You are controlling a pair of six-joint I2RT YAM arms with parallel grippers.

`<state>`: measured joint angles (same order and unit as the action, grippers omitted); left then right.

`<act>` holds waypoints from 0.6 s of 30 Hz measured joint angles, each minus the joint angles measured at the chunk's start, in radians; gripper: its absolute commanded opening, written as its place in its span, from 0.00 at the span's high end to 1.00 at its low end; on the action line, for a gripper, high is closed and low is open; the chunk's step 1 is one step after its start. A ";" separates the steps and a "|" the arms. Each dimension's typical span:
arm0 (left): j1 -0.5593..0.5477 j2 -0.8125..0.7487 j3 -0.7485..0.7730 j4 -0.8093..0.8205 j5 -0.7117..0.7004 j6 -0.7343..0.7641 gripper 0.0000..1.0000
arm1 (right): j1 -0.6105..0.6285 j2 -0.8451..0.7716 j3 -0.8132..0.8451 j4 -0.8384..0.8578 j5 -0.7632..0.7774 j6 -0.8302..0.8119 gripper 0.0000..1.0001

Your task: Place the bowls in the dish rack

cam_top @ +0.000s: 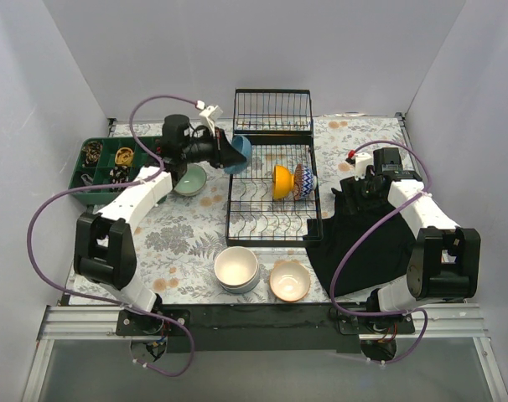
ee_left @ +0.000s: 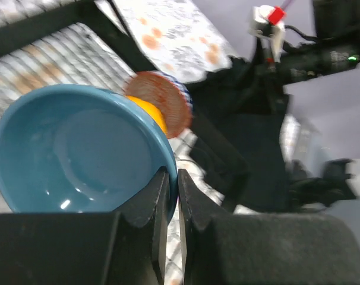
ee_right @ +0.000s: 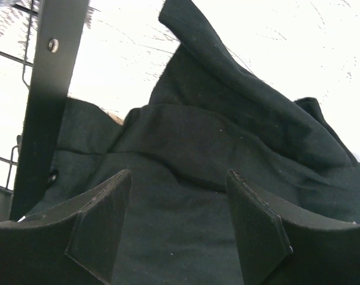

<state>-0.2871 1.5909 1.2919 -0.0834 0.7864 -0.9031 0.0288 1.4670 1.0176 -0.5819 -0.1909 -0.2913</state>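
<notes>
My left gripper (cam_top: 230, 152) is shut on the rim of a blue bowl (cam_top: 239, 154), held tilted over the left edge of the black wire dish rack (cam_top: 271, 224); the wrist view shows the fingers (ee_left: 159, 196) pinching the blue bowl's (ee_left: 73, 151) rim. An orange-yellow bowl (cam_top: 281, 182) and a blue-and-white patterned bowl (cam_top: 303, 182) stand on edge in the rack. A pale green bowl (cam_top: 189, 179) sits left of the rack. A cream-white bowl stacked on a blue-striped one (cam_top: 236, 268) and a tan bowl (cam_top: 289, 280) sit near the front. My right gripper (cam_top: 351, 186) is open and empty over a black cloth (ee_right: 227, 136).
A green compartment tray (cam_top: 101, 167) with small items stands at the far left. The black cloth (cam_top: 371, 243) covers the table right of the rack. The rack's upright basket section (cam_top: 272, 111) is at the back. White walls enclose the table.
</notes>
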 measured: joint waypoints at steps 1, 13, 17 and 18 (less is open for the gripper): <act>-0.004 0.014 -0.045 0.066 0.038 -0.060 1.00 | 0.000 -0.001 0.000 -0.002 0.006 0.000 0.27; -0.009 0.237 -0.164 0.646 0.250 -0.506 1.00 | 0.000 -0.062 -0.029 -0.040 0.055 -0.001 0.27; -0.009 0.316 -0.164 0.779 0.275 -0.601 1.00 | 0.000 -0.060 -0.028 -0.056 0.069 -0.005 0.27; -0.009 0.340 -0.165 0.816 0.282 -0.630 1.00 | 0.000 -0.059 -0.028 -0.058 0.074 -0.006 0.27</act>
<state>-0.2962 1.9305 1.1267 0.7322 1.0683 -1.5330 0.0288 1.4082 0.9894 -0.6399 -0.1169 -0.2977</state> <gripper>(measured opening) 0.077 0.729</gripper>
